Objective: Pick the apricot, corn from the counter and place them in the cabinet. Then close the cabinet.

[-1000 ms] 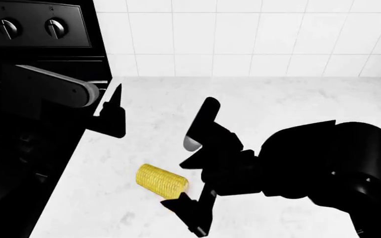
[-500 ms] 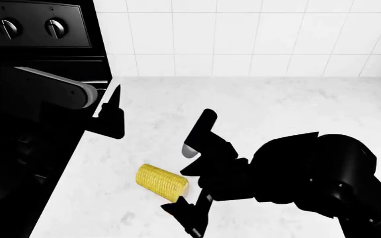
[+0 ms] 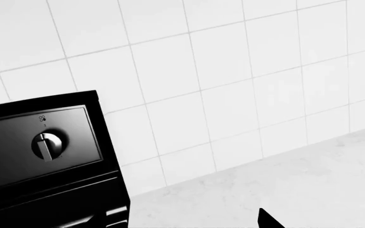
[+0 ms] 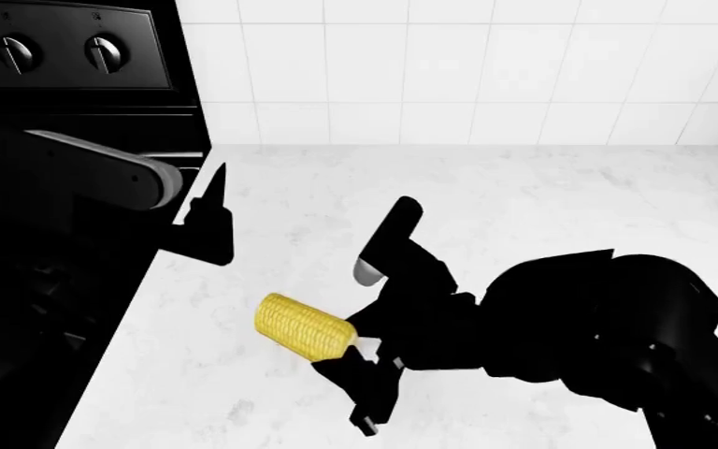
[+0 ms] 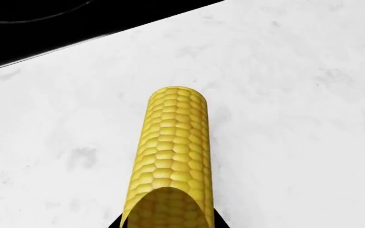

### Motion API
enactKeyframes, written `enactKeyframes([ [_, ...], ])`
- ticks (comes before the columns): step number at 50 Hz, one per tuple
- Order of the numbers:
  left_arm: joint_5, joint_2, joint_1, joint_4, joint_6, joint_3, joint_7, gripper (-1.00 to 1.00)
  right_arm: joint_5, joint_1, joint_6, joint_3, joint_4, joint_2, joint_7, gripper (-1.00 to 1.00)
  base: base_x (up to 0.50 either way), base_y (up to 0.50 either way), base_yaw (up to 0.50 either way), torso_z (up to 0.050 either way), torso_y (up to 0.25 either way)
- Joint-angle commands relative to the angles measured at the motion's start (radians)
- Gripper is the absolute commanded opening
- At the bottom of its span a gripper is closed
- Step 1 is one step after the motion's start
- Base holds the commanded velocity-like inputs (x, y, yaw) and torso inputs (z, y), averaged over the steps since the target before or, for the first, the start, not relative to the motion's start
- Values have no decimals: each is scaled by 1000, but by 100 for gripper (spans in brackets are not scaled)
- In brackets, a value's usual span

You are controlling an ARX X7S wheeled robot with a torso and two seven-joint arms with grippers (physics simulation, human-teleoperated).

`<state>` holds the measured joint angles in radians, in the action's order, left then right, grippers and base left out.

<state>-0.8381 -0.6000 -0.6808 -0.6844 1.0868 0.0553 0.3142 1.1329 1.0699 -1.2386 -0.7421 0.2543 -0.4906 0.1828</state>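
corn (image 4: 303, 326) is just being lifted off the counter (image 4: 559, 201), its right end clamped between our right gripper's (image 4: 372, 332) fingers | left wrist: stove (image 3: 43, 156), tiles; left gripper's state we cannot tell | right wrist: corn held over marble

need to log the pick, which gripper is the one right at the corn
The right gripper: its fingers are closed on the corn and hold it. The left gripper hangs apart from it, by the black stove.
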Motion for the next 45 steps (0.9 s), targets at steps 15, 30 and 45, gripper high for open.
enactKeyframes([
  [15, -8, -2, 4, -4, -4, 5, 13, 100, 352, 115, -19, 346, 135, -160, -233, -100, 0, 0, 0, 0, 0],
  [30, -18, -8, 6, -8, -4, 0, 21, 100, 343, 268, -1, 397, 100, -172, -301, -100, 0, 0, 0, 0, 0],
  [45, -26, -9, 9, -12, -5, 4, 27, 100, 271, 438, 57, 417, 65, -86, -382, -100, 0, 0, 0, 0, 0],
])
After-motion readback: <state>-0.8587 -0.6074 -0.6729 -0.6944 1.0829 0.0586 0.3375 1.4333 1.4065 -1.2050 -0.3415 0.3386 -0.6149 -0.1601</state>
